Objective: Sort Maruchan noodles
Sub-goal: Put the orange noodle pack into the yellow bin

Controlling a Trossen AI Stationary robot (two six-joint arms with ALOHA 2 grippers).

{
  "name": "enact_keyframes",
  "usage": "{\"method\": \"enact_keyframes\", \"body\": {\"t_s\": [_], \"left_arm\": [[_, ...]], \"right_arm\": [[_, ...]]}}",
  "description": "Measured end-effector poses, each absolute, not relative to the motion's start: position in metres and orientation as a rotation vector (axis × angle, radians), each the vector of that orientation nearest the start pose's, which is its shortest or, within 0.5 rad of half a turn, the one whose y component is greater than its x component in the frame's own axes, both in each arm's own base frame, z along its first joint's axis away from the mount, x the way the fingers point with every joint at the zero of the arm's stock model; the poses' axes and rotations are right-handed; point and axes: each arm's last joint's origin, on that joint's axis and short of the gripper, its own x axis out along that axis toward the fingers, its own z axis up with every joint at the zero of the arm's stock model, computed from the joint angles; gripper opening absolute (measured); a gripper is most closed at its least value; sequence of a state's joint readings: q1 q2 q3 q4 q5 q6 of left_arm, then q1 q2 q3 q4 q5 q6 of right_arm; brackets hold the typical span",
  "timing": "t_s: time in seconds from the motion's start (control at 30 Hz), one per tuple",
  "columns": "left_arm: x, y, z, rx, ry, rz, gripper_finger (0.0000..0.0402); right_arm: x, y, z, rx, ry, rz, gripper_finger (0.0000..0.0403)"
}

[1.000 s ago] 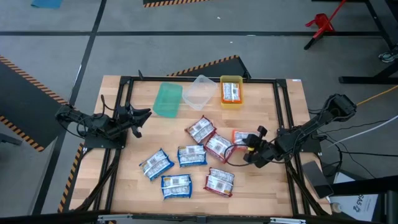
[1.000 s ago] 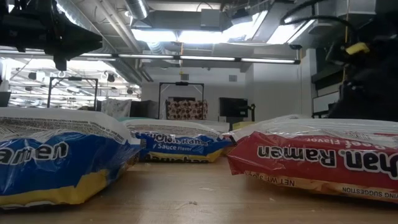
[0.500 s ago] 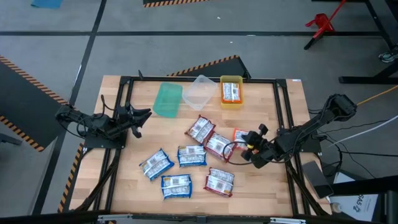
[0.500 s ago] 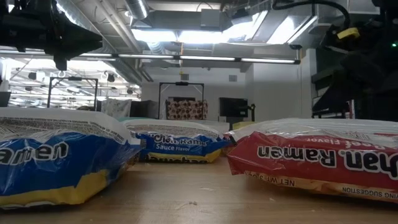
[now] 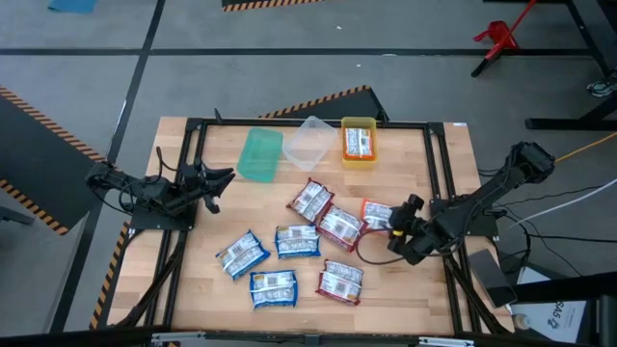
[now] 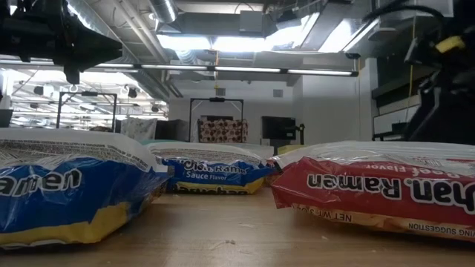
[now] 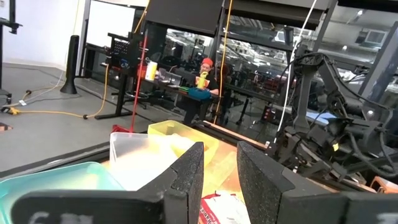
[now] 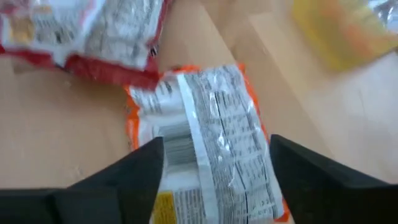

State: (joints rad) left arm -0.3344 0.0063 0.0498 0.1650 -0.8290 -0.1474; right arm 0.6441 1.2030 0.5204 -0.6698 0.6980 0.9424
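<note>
From above: the right gripper (image 5: 400, 228) has drawn back rightward off the orange noodle packet (image 5: 377, 214), now lying bare beside the maroon packet (image 5: 339, 227); the left gripper (image 5: 214, 180) waits near the green bin (image 5: 258, 154). Right wrist: fingers spread wide, empty, straddling that orange packet (image 8: 202, 134); the yellow bin (image 8: 339, 28) lies beyond, unobstructed.

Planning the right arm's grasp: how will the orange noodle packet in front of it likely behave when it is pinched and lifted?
The orange packet has a glossy, crinkled wrapper, so it may slip or crackle between the open right gripper. It lies flat and looks thin, so it is probably light and will not roll. The wrapper's loose ends will likely flex.
</note>
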Motion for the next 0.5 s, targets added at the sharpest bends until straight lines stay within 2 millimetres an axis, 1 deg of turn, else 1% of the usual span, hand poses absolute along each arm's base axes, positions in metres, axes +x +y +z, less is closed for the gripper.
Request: {"method": "enact_keyframes", "body": {"t_s": [0.1,0.27,0.37,0.5], "left_arm": [[0.086,-0.007,0.194,-0.260,-0.212,0.480,0.0090],[0.086,-0.007,0.194,-0.261,-0.213,0.508,0.0090],[0.086,-0.007,0.194,-0.262,-0.213,0.510,0.0090],[0.086,-0.007,0.194,-0.262,-0.213,0.510,0.0090]], "right_arm": [[0.147,0.088,0.140,0.076,0.908,-0.461,0.0294],[0.141,0.083,0.125,0.138,0.860,-0.491,0.0284],[0.139,0.081,0.123,0.146,0.851,-0.518,0.0261],[0.139,0.081,0.123,0.153,0.853,-0.518,0.0200]]}}
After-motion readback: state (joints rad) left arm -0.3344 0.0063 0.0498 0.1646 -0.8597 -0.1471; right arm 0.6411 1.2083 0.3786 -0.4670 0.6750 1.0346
